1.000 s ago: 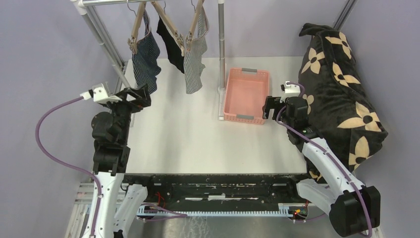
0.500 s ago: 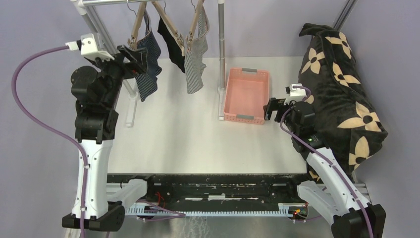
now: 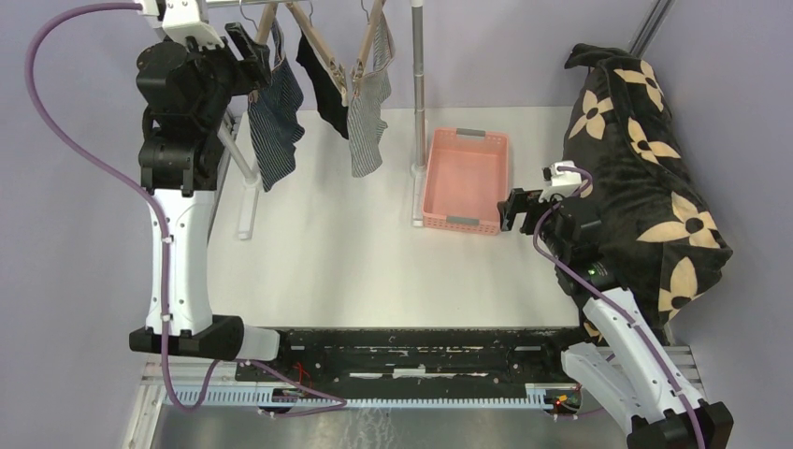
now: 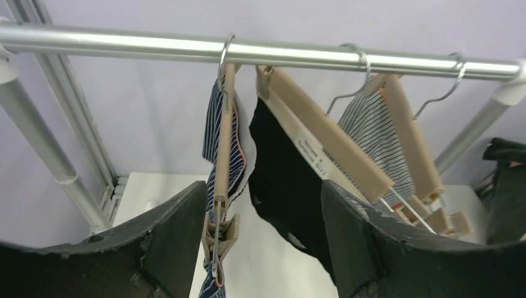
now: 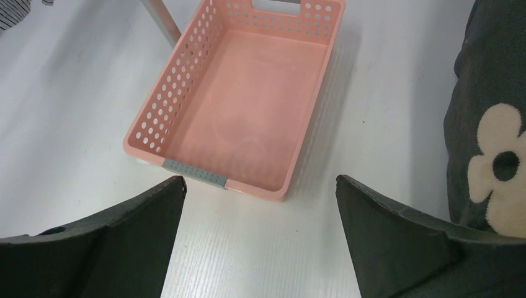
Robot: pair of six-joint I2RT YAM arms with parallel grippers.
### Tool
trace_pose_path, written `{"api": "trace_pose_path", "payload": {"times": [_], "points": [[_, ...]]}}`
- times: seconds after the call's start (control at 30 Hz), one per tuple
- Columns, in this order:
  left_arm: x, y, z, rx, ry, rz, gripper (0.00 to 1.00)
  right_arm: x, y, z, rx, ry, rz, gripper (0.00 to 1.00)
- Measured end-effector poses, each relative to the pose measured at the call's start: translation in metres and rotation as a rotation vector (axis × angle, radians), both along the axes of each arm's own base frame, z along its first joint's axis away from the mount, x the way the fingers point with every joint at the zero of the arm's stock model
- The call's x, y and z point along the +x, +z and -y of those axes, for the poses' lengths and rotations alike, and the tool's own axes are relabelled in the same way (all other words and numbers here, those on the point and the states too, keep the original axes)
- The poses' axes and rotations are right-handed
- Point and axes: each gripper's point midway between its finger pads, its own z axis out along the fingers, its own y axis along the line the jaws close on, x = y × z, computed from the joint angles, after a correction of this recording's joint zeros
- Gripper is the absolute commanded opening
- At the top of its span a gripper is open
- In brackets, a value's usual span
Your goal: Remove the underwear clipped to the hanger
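— Up goes the left gripper (image 3: 251,49) to the rail (image 4: 298,53), jaws apart around the hanger (image 4: 222,143) holding the navy striped briefs (image 3: 276,117)!
— Black briefs (image 3: 327,89) and grey-striped briefs (image 3: 367,126) hang clipped alongside; right gripper (image 5: 260,186) gapes near the basket (image 5: 155,133).

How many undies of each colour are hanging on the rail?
Navy cloth briefs with thin white stripes: 1
Plain black cloth briefs: 1
Grey-and-white striped cloth briefs: 1
Total: 3
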Motion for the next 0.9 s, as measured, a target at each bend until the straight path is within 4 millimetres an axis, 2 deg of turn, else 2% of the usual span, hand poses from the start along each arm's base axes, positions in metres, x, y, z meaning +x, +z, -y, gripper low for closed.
{"api": "trace_pose_path", "payload": {"times": [0.13, 0.27, 0.57, 0.77, 0.9], "points": [[0.017, -0.024, -0.006, 0.039, 0.034, -0.072, 0.71, -0.002, -0.001, -0.003, 0.003, 0.015, -0.005, 1.0], [0.029, -0.037, -0.009, 0.074, 0.052, -0.115, 0.68, -0.003, -0.001, -0.006, 0.007, 0.031, -0.005, 1.0], [0.052, -0.045, -0.012, 0.111, 0.068, -0.139, 0.68, -0.009, 0.011, -0.011, 0.024, 0.062, 0.031, 1.0], [0.058, -0.048, -0.012, 0.126, 0.068, -0.138, 0.6, -0.013, 0.018, -0.013, 0.034, 0.076, 0.057, 1.0], [0.063, -0.049, -0.012, 0.128, 0.069, -0.134, 0.6, -0.014, 0.018, -0.014, 0.035, 0.084, 0.056, 1.0]]}}
